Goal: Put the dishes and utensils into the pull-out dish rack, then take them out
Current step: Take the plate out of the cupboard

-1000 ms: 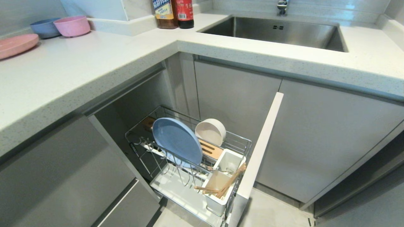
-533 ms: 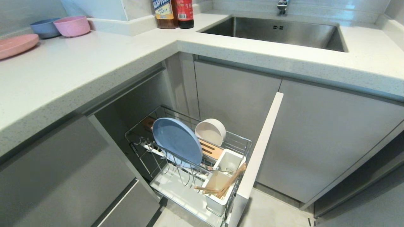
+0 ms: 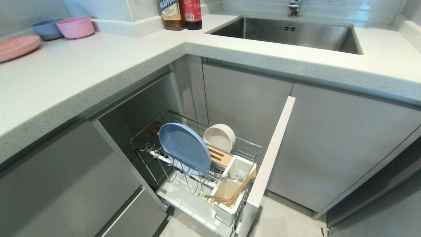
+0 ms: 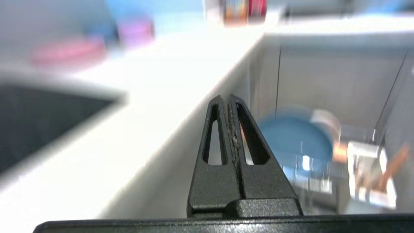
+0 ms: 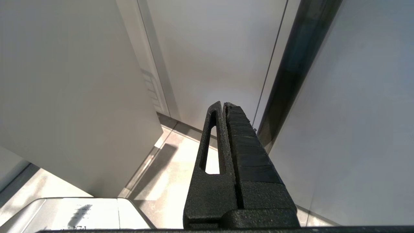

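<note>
The pull-out dish rack [image 3: 253, 148] stands drawn out under the counter, its pale front panel [image 3: 273, 148] edge-on. A light-blue plate [image 3: 184, 146] stands upright in its wires, and an off-white bowl [image 3: 219, 136] sits on its side behind it. Wooden chopsticks [image 3: 238, 192] lean in the white utensil holder [image 3: 227, 210]; a thin metal handle shows beside them. Neither arm appears in the head view. My left gripper [image 4: 225, 98] is shut and empty, off to the side of the rack, with the plate [image 4: 296, 139] ahead of it. My right gripper [image 5: 223, 104] is shut, facing cabinet fronts.
On the white countertop [image 3: 98, 65] sit a pink plate [image 3: 16, 46], a blue bowl [image 3: 46, 29] and a pink bowl [image 3: 75, 27] at far left. Two bottles [image 3: 181, 13] stand by the steel sink [image 3: 286, 33]. Grey cabinet doors [image 3: 329, 144] flank the rack.
</note>
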